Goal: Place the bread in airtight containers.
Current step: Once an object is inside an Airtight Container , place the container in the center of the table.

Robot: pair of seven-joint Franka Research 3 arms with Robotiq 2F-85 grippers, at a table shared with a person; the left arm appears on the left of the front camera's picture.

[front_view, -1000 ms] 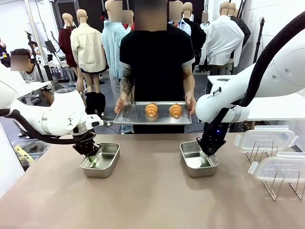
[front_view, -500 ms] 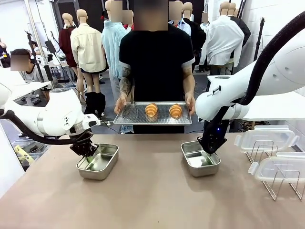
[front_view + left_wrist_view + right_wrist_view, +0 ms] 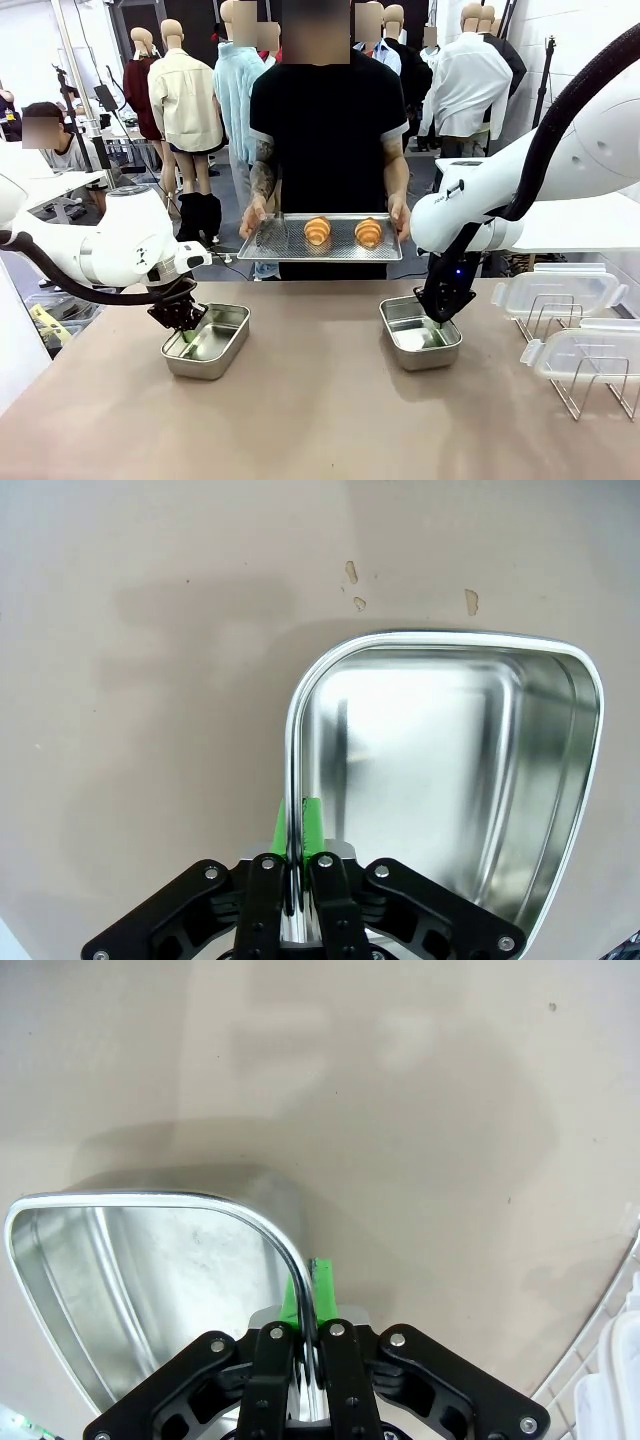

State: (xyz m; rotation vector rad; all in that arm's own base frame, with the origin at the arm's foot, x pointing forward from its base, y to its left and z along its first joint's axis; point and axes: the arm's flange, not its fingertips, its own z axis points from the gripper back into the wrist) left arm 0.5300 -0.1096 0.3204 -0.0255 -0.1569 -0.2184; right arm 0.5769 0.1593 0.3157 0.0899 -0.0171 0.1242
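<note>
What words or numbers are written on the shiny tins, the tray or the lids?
None: no words, numbers or signs can be read here. The left tin, right tin, tray and clear lids bear no print.

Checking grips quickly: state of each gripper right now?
Left gripper: shut on rim of left tin.
Right gripper: shut on rim of right tin.

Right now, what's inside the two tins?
Both bare: left tin, right tin. Left gripper and right gripper each cover a bit of wall. The croissants are on the person's tray.
</note>
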